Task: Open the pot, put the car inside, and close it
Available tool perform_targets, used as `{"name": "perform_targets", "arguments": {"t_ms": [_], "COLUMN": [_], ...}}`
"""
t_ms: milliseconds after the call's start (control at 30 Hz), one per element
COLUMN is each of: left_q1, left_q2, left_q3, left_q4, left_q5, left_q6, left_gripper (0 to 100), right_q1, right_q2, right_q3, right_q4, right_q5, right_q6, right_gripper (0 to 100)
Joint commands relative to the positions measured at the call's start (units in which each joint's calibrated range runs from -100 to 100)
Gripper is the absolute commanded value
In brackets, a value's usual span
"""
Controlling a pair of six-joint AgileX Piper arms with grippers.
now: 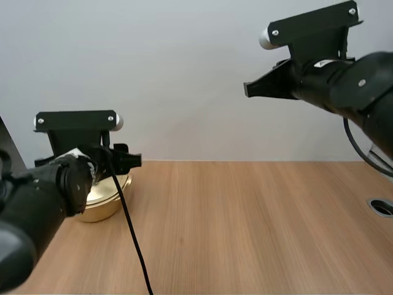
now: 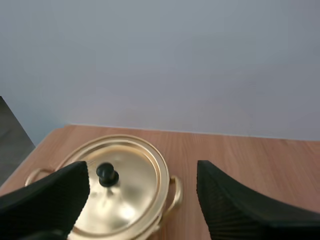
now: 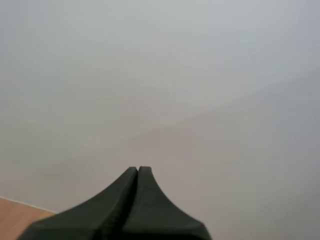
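**Knob sits off-centre in the left gripper's gap**

The left gripper (image 2: 142, 172) is spread wide, its ribbed fingers (image 2: 230, 205) standing well apart with nothing between them. Just below and ahead of the tips is the black knob (image 2: 107, 174). It lies close beside the tip of one finger and well apart from the other, so it is not on the midline of the gap. By my reading, the coming move does not turn on that offset: the gripper has let go of the knob and is drawing back from the pot.

The knob stands upright in the middle of the lid (image 2: 132, 195), which rests flat on the gold pot (image 1: 107, 206), so the pot has been closed again, with the car inside. The knob is round and has no long axis to line up with. The pot sits at the far left of the table (image 1: 245, 221), near the back edge, right under the left arm.

The right gripper (image 1: 252, 88) hangs high over the right side of the table, its fingers pressed together on nothing, well apart from the pot. The left arm is plainly the nearer one for the lid.
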Motion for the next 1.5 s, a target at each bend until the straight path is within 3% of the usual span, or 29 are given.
{"name": "perform_targets", "arguments": {"t_ms": [0,67,133,233,300,433,600,700,767,933,1067,1467], "left_q1": [-0.17,-1.92,-5.22,-10.15,-10.80,-10.80,-9.52,-8.20,-6.49,-3.50,-3.14,-3.14], "left_q2": [-19.8,-20.4,-20.4,-20.9,-21.7,-23.5,-29.1,-31.8,-33.2,-36.2,-37.3,-37.3], "left_q3": [4.0,5.3,5.3,5.3,5.5,7.1,13.7,16.3,17.1,17.1,17.3,25.3], "left_q4": [0.0,0.4,1.5,1.6,1.6,1.6,2.8,2.9,2.8,2.5,2.4,2.9], "left_q5": [-2.8,-11.4,-10.6,-8.8,-8.7,-6.6,6.8,7.6,7.6,14.8,15.3,5.1], "left_q6": [2.2,3.8,4.3,4.3,3.5,-0.4,-0.7,-1.0,-2.2,-3.1,-4.2,-4.3], "left_gripper": [100,100,100,100,100,100,100,100,100,100,100,100], "right_q1": [0.0,0.0,-0.3,-3.8,-5.6,-6.0,-6.0,-6.0,-5.3,-3.9,-3.8,-4.4], "right_q2": [-5.0,-9.7,-12.7,-14.2,-14.9,-15.5,-19.2,-23.2,-26.0,-34.2,-37.0,-40.6], "right_q3": [28.7,32.8,35.5,37.2,37.2,37.2,37.2,37.4,38.3,44.4,48.5,51.7], "right_q4": [-0.2,-1.6,-4.6,-5.3,-5.3,-4.1,-1.6,1.9,5.2,5.0,4.2,5.3], "right_q5": [-20.8,-22.6,-25.2,-21.7,-17.9,-12.9,-1.9,8.7,11.5,7.1,0.3,5.1], "right_q6": [0.0,-0.4,-1.0,-1.0,-1.0,-0.9,-0.7,-0.7,-0.7,-0.9,-0.7,2.4], "right_gripper": [0,0,0,0,0,0,0,0,0,0,0,0]}}
